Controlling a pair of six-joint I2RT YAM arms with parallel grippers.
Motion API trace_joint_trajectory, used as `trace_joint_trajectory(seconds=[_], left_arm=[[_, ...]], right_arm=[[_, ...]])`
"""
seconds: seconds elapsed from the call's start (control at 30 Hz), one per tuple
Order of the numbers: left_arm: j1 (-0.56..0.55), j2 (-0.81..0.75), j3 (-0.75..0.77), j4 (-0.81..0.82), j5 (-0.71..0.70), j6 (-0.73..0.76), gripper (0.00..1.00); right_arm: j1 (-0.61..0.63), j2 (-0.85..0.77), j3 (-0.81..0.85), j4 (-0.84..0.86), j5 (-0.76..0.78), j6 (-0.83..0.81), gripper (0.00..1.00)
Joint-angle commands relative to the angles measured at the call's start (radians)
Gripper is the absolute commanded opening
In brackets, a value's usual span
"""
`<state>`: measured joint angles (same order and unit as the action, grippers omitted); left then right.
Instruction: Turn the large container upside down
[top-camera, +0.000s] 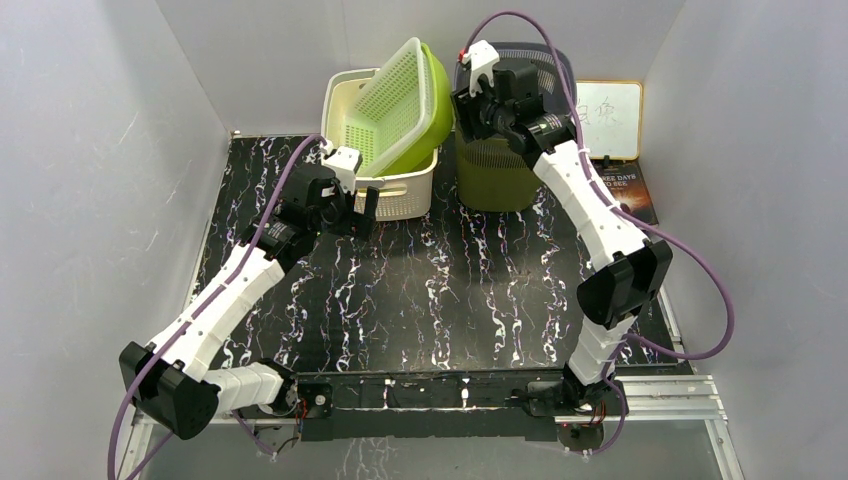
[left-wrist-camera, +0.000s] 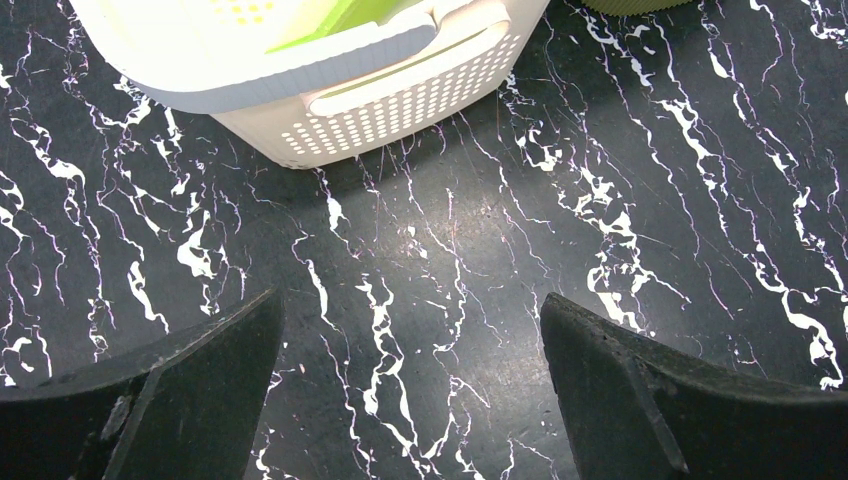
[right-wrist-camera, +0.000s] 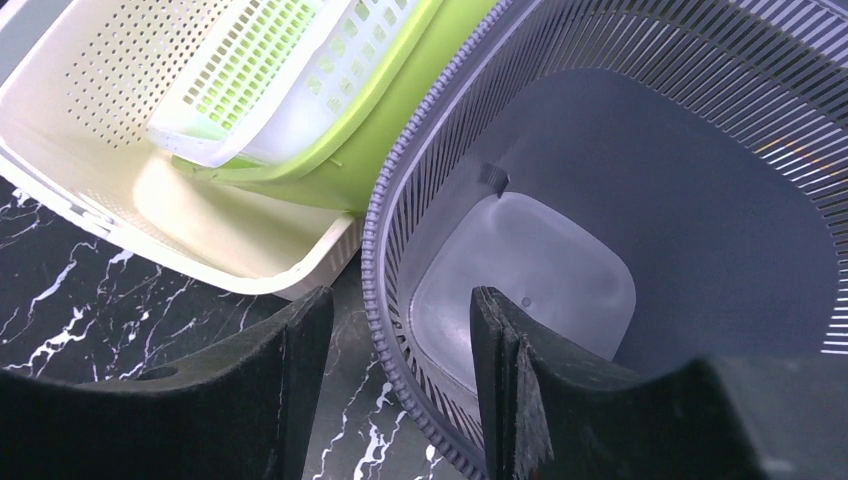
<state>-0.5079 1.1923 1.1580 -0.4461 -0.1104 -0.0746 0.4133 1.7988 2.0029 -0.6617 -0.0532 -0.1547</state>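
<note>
The large container is a tall grey slatted bin (top-camera: 495, 175) standing upright at the back right of the table, its open mouth facing up. In the right wrist view I look into the bin (right-wrist-camera: 700, 200) and see its pale bottom. My right gripper (top-camera: 473, 105) is open over the bin's left rim. In the right wrist view the gripper (right-wrist-camera: 400, 300) straddles the rim, one finger outside and one inside, without closing on it. My left gripper (top-camera: 357, 207) is open and empty, well above the table (left-wrist-camera: 410, 310) just in front of the cream basket.
A cream perforated basket (top-camera: 395, 195) stands left of the bin, with a green colander and its white strainer insert (top-camera: 405, 105) leaning in it. The basket also shows in both wrist views (left-wrist-camera: 400, 100) (right-wrist-camera: 100, 120). A whiteboard (top-camera: 612, 118) and a book (top-camera: 625, 190) lie behind the right arm.
</note>
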Motion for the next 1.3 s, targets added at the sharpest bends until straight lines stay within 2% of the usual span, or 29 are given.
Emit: trace_joint_trajectory(seconds=[0.0, 0.17, 0.2, 0.23, 0.33, 0.47, 0.53, 0.77, 0.97, 1.13, 1.27], left_arm=[[-0.006, -0.026, -0.003, 0.006, 0.013, -0.004, 0.98], [-0.005, -0.032, -0.012, 0.003, 0.011, -0.004, 0.98], [-0.005, -0.033, -0.013, 0.004, 0.011, -0.005, 0.98], [-0.005, -0.034, -0.014, 0.004, 0.011, -0.007, 0.98], [-0.005, -0.035, -0.009, 0.004, 0.013, -0.007, 0.98], [-0.005, -0.037, -0.003, 0.008, 0.012, -0.008, 0.98], [-0.005, -0.039, -0.01, 0.015, 0.015, -0.015, 0.98], [-0.006, -0.051, -0.032, 0.011, 0.015, -0.019, 0.98], [-0.006, -0.053, -0.037, 0.024, 0.017, -0.022, 0.98], [-0.005, -0.052, -0.05, 0.025, 0.023, -0.026, 0.98], [-0.004, -0.054, -0.052, 0.031, 0.02, -0.025, 0.98]], right_arm=[[0.001, -0.036, -0.01, 0.014, 0.011, 0.025, 0.47], [0.0, -0.003, 0.019, -0.025, 0.014, 0.012, 0.28], [0.0, 0.008, 0.03, -0.037, 0.017, 0.01, 0.19], [0.0, 0.018, 0.044, -0.053, 0.028, 0.008, 0.01], [0.002, 0.055, 0.136, -0.101, 0.055, 0.006, 0.0], [0.012, 0.093, 0.374, -0.173, 0.077, 0.007, 0.0], [0.019, 0.082, 0.417, -0.175, 0.089, 0.01, 0.0], [0.03, -0.029, 0.33, -0.114, 0.124, 0.033, 0.0], [0.039, -0.2, 0.152, 0.073, 0.133, 0.065, 0.0], [0.047, -0.214, 0.184, 0.071, 0.163, 0.035, 0.0], [0.047, -0.267, 0.166, 0.138, 0.13, 0.023, 0.0]])
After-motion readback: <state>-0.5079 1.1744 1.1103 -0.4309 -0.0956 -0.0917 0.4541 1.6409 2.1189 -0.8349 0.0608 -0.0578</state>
